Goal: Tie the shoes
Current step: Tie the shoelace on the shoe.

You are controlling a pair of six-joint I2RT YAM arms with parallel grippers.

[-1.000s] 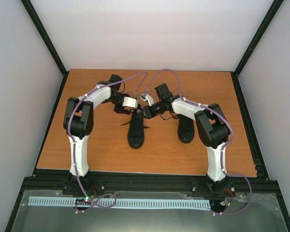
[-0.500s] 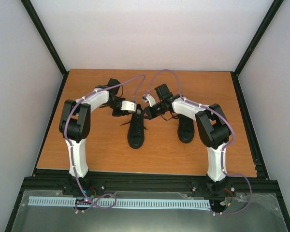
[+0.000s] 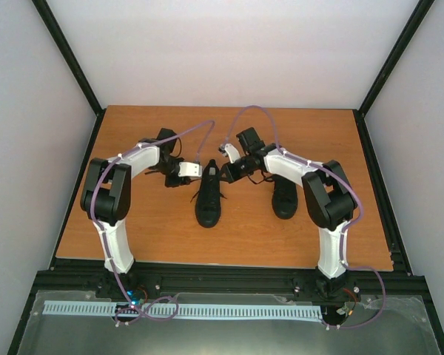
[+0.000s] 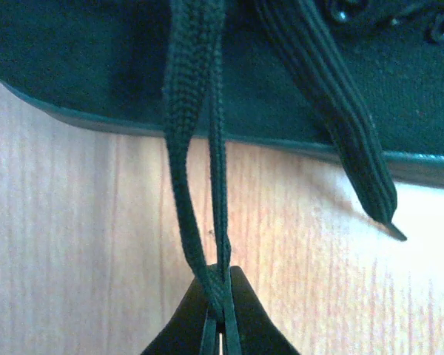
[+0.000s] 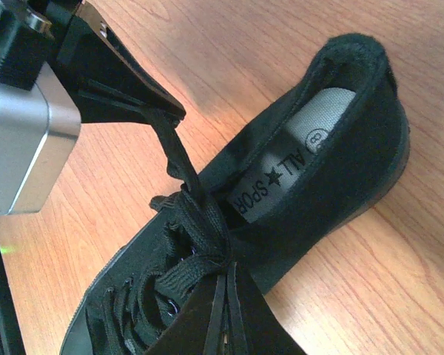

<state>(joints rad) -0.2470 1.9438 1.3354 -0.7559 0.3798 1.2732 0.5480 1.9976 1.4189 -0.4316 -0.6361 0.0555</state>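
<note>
I am watching two black shoes lying on the table (image 3: 148,229). The centre shoe (image 3: 207,205) is pointing its toe toward the near edge. The second shoe (image 3: 284,198) is sitting to its right, partly hidden under the right arm.

Both arms are reaching in over the far end of the centre shoe. The left end effector (image 3: 201,171) is coming in from the left and the right end effector (image 3: 219,175) from the right.

In the left wrist view, the left end effector (image 4: 220,314) is pinching together on a doubled lace loop (image 4: 189,148), which is running taut from the shoe's side down to the tips.

In the right wrist view, the right end effector (image 5: 222,310) is closing on a lace strand (image 5: 196,270) at the crossing above the eyelets. The grey insole (image 5: 311,140) is showing printed letters.
</note>
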